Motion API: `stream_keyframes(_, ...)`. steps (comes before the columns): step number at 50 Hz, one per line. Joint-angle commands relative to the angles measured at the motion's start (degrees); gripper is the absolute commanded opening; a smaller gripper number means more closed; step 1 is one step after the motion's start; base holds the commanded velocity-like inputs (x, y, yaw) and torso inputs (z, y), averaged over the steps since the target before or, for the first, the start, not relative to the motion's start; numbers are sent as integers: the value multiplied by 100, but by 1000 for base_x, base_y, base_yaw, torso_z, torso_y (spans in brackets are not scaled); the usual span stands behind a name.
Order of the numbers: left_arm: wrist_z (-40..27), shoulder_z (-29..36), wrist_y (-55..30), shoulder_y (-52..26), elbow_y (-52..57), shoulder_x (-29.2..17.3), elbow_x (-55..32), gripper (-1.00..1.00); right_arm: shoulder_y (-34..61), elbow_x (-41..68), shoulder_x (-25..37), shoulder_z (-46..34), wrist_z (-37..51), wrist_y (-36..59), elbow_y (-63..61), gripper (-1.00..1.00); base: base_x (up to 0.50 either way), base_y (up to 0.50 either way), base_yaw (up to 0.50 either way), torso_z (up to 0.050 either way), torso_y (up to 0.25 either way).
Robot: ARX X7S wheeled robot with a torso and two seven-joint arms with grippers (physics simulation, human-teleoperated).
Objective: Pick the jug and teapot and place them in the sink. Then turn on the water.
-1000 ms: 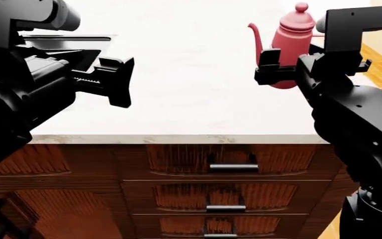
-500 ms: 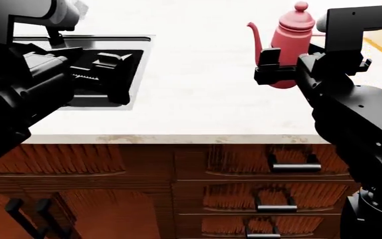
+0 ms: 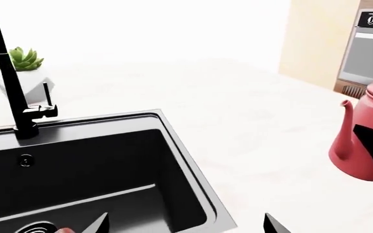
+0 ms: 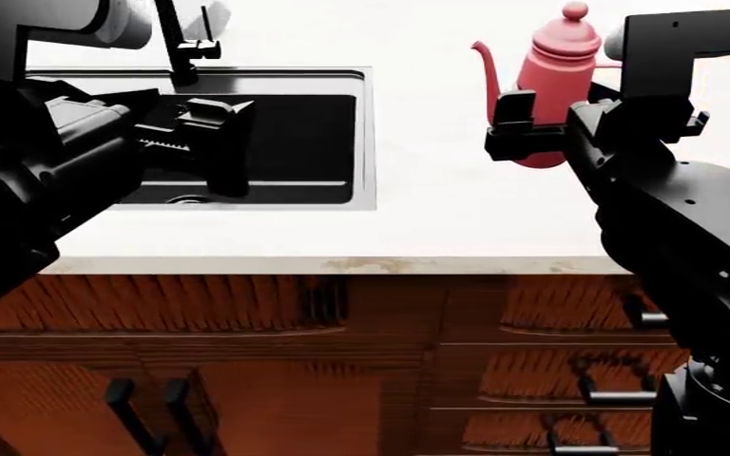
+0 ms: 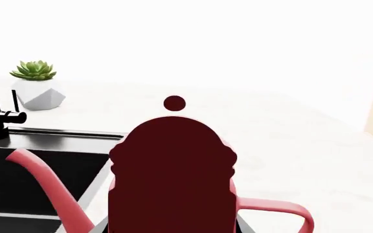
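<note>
Pale stone counter (image 4: 441,209) over ribbed reddish wood drawers. Sink (image 4: 301,176): black rectangular basin, tall black tap (image 3: 5,77), dry. Teapot (image 4: 555,81): glossy pink-red, tapered, knobbed lid, thin curved spout; pinched at the body by the right gripper (image 4: 532,128), to the right of the basin. Left gripper (image 4: 220,142): over the basin, carrying nothing, its spread unclear. Step in hand, likely: carrying teapot sinkward. Next needs leftward travel, then lowering. Jug not in sight.
</note>
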Motion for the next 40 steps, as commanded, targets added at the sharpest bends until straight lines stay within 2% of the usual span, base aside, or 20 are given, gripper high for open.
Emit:
stream_keyframes(1, -2, 31, 53, 13, 19, -25, -3, 100, 46, -79, 24, 16, -45, -22, -44, -100, 0, 500, 0, 0, 0)
stream_keyframes(29, 19, 136, 128, -68, 10, -87, -16, 100, 135, -16, 14, -2, -12, -75, -44, -100, 0, 500, 0, 0, 1)
stream_keyframes(40, 137, 179, 172, -33, -19, -90, 97, 100, 196, -191, 28, -134, -54, -382, 281, -100, 11, 500, 0, 0, 0)
